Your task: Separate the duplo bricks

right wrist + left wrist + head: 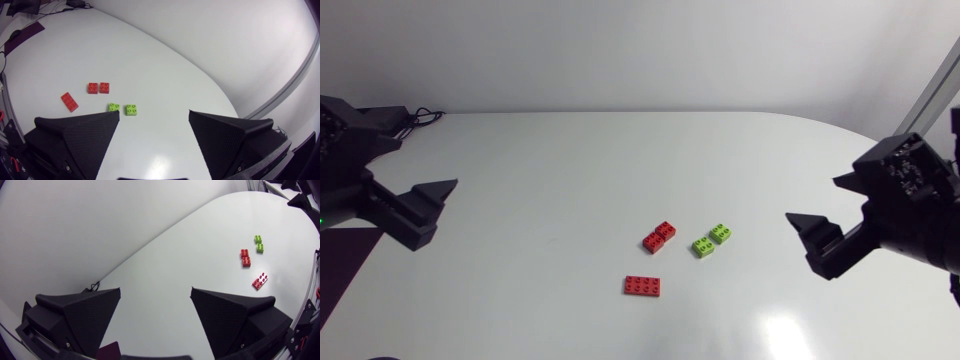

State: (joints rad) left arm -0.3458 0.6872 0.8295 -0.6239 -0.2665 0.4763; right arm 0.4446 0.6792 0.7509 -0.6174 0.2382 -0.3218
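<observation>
The white table [540, 170] lay broad beneath us, and our two arms stood at its sides, well apart from the bricks. Our left gripper [156, 291] hung with its fingers spread wide and nothing between them. Our right gripper [154, 113] was likewise spread and empty, and it was the nearer of the two to the work. The bricks sat near the table's middle, somewhat toward our right. The long red brick [642, 286] lay flat and alone, a little apart from the others. Beyond it lay the red pair [659, 236], two square bricks side by side and seemingly touching. Just beside that lay the green pair [712, 240], set the same way, though these were separate, with a gap between them. We judged the step in hand to be the drawing back of the arms from the bricks, with nothing grasped. To separate a pair well, we thought, each gripper should take one half of it, with its fingers across that brick's flat sides rather than over the seam. The halves should then be drawn straight apart, since a twist could scatter the neighbouring pieces.
</observation>
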